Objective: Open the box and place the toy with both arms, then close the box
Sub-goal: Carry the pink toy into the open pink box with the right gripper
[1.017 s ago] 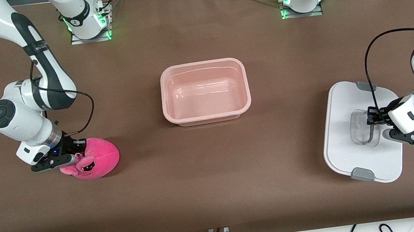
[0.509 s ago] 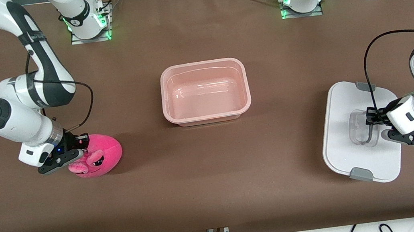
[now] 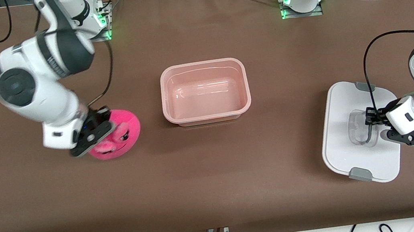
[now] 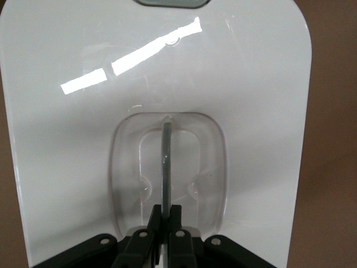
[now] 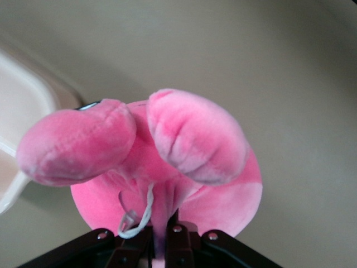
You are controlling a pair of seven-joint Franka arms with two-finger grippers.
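Note:
The pale pink box (image 3: 205,92) stands open in the middle of the table, with nothing in it. Its white lid (image 3: 359,131) is held up in the air over the table, toward the left arm's end. My left gripper (image 3: 371,119) is shut on the lid's clear handle (image 4: 166,167), which stands upright in the recess. My right gripper (image 3: 100,130) is shut on a fold of the bright pink plush toy (image 3: 116,134) and holds it in the air over the table, toward the right arm's end of the box. In the right wrist view the toy (image 5: 167,162) fills the middle and the box rim (image 5: 22,111) shows at the edge.
Brown table cover (image 3: 216,179) all round the box. Both arm bases with green lights stand at the table edge farthest from the front camera. Cables hang along the nearest edge.
My right gripper has lifted the toy off the table and carried it toward the box. The left gripper has stayed on the lid's handle.

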